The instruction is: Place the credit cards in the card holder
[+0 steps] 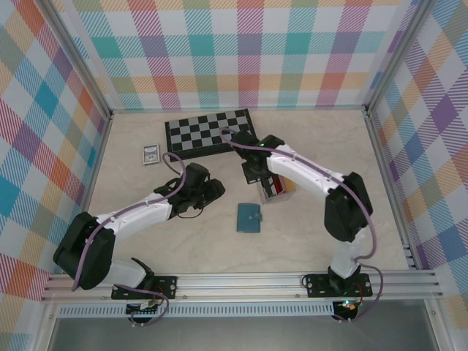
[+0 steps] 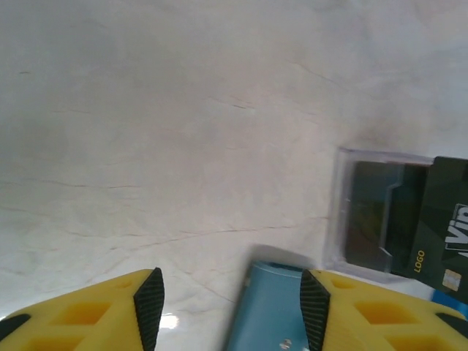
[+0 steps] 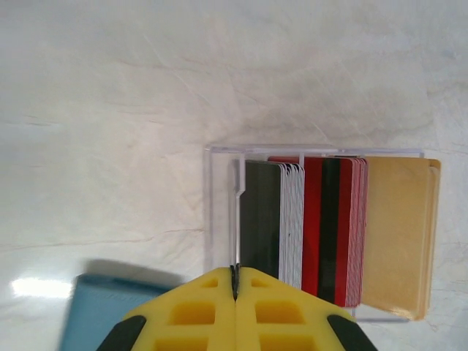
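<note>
The teal card holder [image 1: 248, 217] lies closed and flat on the table. In the left wrist view it [image 2: 270, 307] sits below my open left gripper [image 2: 232, 307], close to the right finger. Credit cards stand on edge in a clear box [image 3: 314, 148]: a dark stack [image 3: 262, 216], a red stack [image 3: 333, 227] and tan ones [image 3: 398, 234]. My right gripper [image 3: 235, 274] is shut on one thin card seen edge-on at the box's left end. From the left wrist that dark card [image 2: 439, 219] stands above the box. The card holder's corner [image 3: 95, 314] lies left of the right gripper.
A black-and-white chessboard [image 1: 210, 133] lies at the back of the table. A small silver-framed rectangle [image 1: 151, 153] sits to its left. Checked walls close in the table on three sides. The two arms [image 1: 216, 190] [image 1: 256, 175] stand close together near the clear box [image 1: 278, 194].
</note>
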Robot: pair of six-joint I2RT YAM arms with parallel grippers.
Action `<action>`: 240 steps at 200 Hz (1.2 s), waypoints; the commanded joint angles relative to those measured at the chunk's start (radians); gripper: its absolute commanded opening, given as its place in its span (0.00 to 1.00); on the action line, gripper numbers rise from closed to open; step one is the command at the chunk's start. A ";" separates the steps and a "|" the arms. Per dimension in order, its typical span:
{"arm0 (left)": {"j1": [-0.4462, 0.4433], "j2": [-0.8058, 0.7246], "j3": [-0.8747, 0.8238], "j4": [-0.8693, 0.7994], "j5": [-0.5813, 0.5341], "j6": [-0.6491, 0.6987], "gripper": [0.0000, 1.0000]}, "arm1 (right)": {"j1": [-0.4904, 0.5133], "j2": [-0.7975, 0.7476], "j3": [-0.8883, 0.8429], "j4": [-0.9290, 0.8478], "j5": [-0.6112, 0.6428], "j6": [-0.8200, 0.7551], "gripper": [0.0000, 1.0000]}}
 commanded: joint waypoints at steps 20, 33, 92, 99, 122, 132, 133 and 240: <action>0.084 -0.028 -0.023 0.292 0.298 -0.018 0.68 | -0.092 -0.259 -0.131 0.195 -0.328 0.084 0.03; 0.113 -0.025 -0.026 0.396 0.389 -0.060 0.72 | -0.140 -0.335 -0.205 0.297 -0.472 0.130 0.03; 0.127 0.066 0.081 0.622 0.629 -0.123 0.76 | -0.307 -0.463 -0.373 0.588 -0.926 0.315 0.04; 0.124 0.078 0.098 0.621 0.646 -0.120 0.76 | -0.310 -0.464 -0.375 0.599 -0.944 0.325 0.04; 0.113 0.103 0.134 0.646 0.679 -0.120 0.67 | -0.323 -0.449 -0.380 0.645 -1.020 0.349 0.05; 0.107 0.105 0.137 0.661 0.681 -0.121 0.62 | -0.325 -0.439 -0.381 0.656 -1.041 0.356 0.05; 0.106 0.105 0.137 0.661 0.682 -0.122 0.62 | -0.325 -0.438 -0.381 0.657 -1.042 0.356 0.05; 0.103 0.046 0.134 0.650 0.680 -0.119 0.00 | -0.362 -0.392 -0.399 0.688 -1.142 0.367 0.14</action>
